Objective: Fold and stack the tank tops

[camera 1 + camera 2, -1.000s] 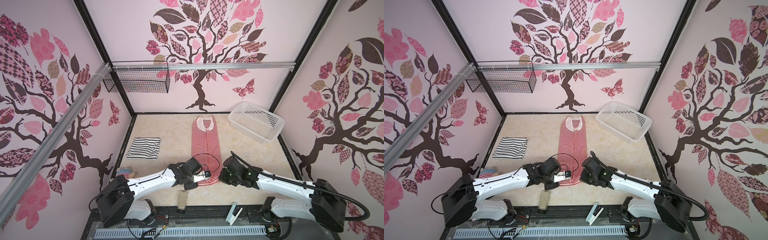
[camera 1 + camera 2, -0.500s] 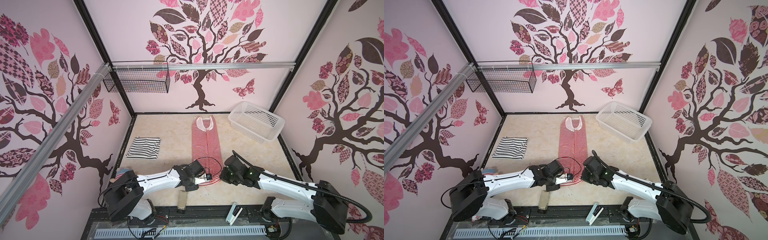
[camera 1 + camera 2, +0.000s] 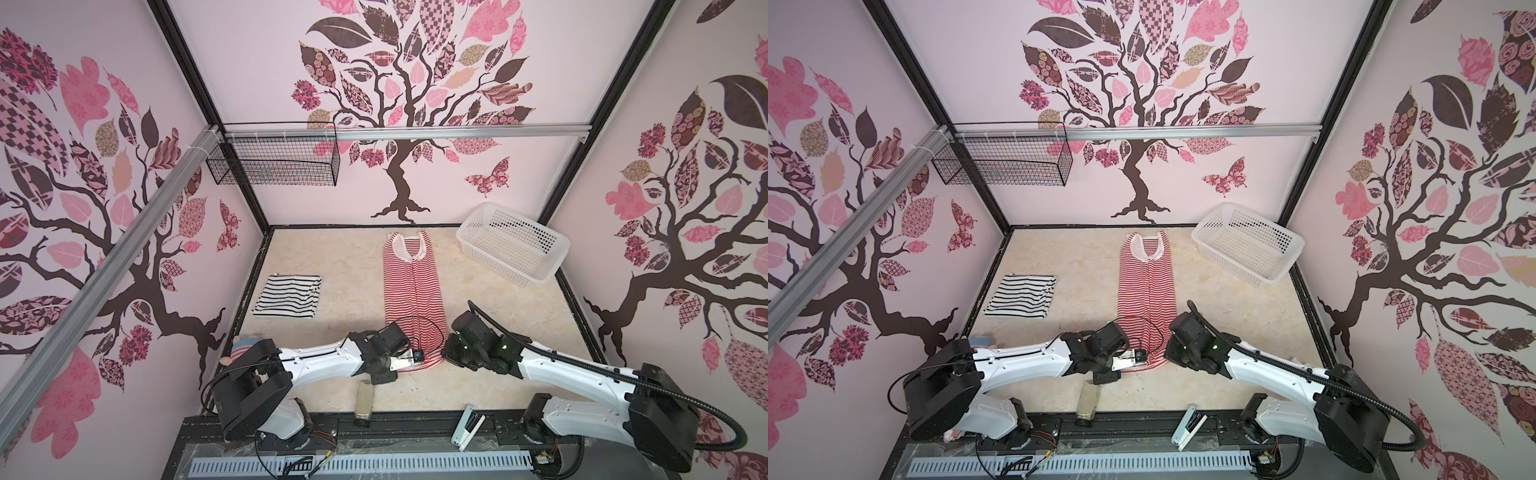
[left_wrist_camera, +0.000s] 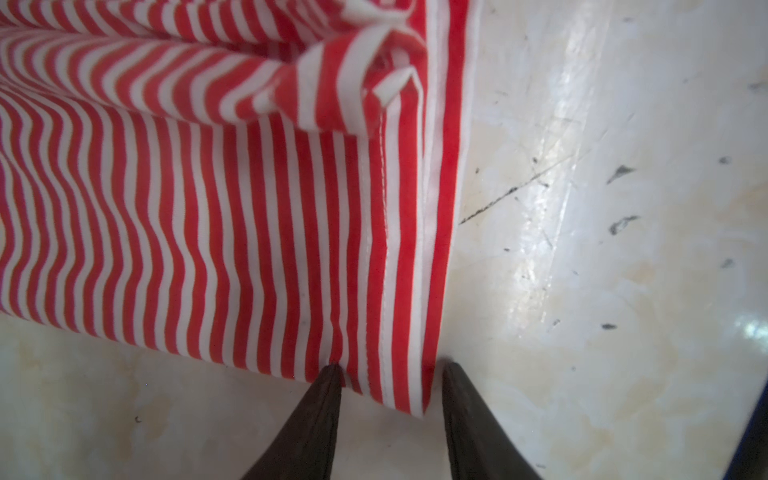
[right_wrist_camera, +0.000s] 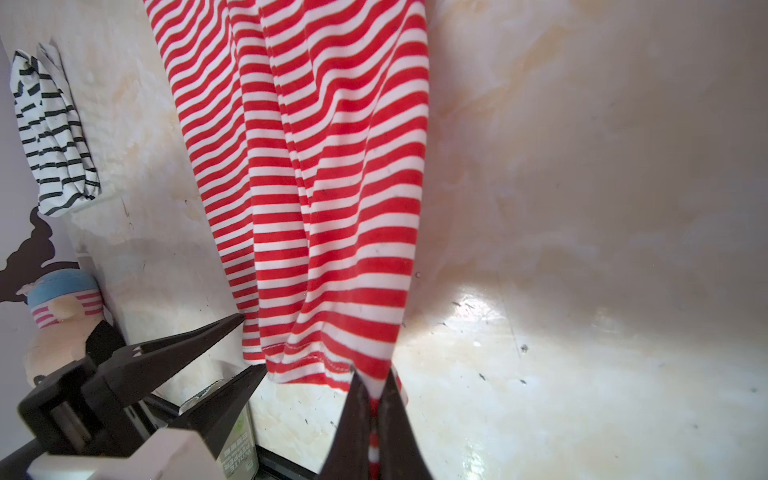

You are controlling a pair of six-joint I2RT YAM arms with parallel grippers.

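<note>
Right hand (image 5: pixel 375 376) pinched on the hem of the red top (image 3: pixel 411 291); left hand (image 4: pixel 392 368) half open at its other corner.
Right fingers (image 5: pixel 353 415) are closed tight on the near right hem corner, cloth bunched up between them; left fingers (image 4: pixel 328 399) stand apart astride the near left corner, the hem lying between them, not clamped; both hands sit low near the front of the worktop (image 3: pixel 353 266); the red top lies lengthways at its middle, folded narrow, neck toward the far wall; the black top (image 3: pixel 289 295) lies folded flat, well apart at the left edge; a basket (image 3: pixel 505 272) sits in the far right corner.
</note>
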